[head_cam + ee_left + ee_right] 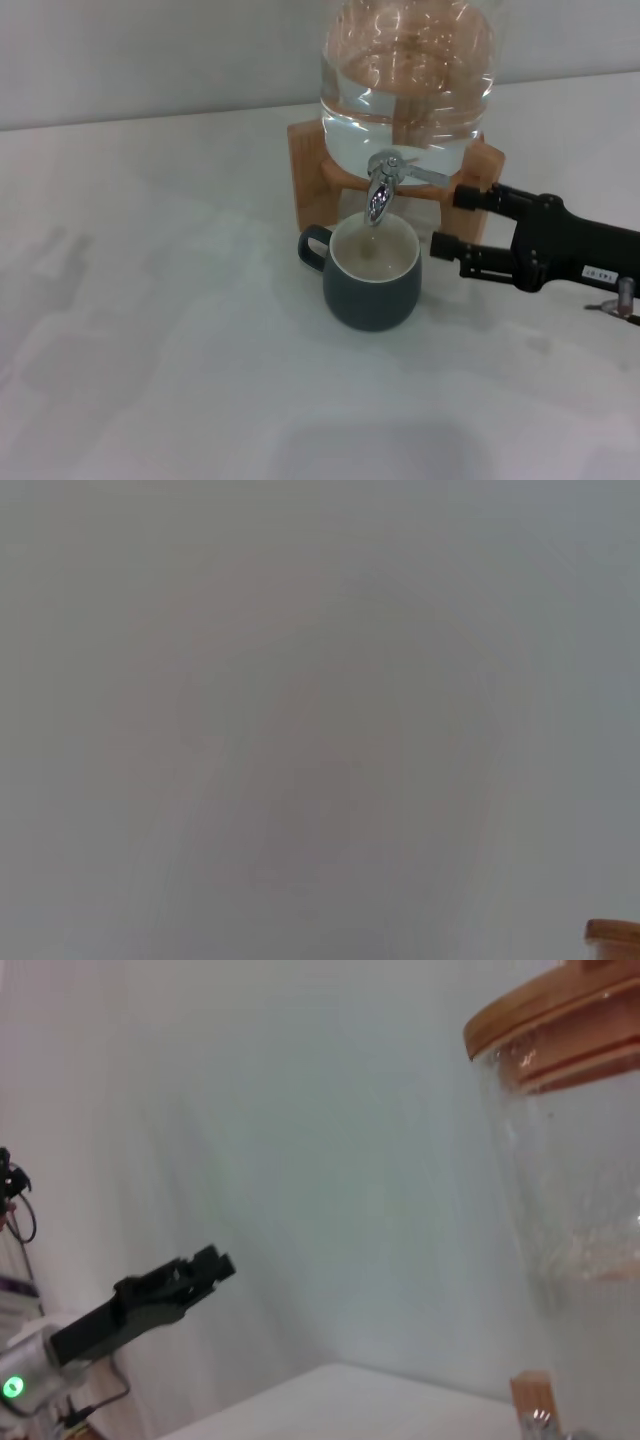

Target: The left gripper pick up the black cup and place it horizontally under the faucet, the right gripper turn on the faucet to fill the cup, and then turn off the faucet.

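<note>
The black cup [372, 280] stands upright on the table right under the faucet [381, 190], its handle pointing left. Water lies in its cream inside, and a thin stream seems to run from the spout. The faucet's lever sticks out to the right. My right gripper [455, 220] is open just right of the cup, with its upper finger [468, 196] close to the lever's tip and nothing between the fingers. My left gripper [195, 1275] shows only in the right wrist view, raised in the air far from the jar.
The clear water jar [408, 70] rests on a wooden stand [305, 165] at the back of the white table [150, 300]; its wooden lid [550, 1010] shows in the right wrist view. A wooden edge [614, 938] peeks into the left wrist view.
</note>
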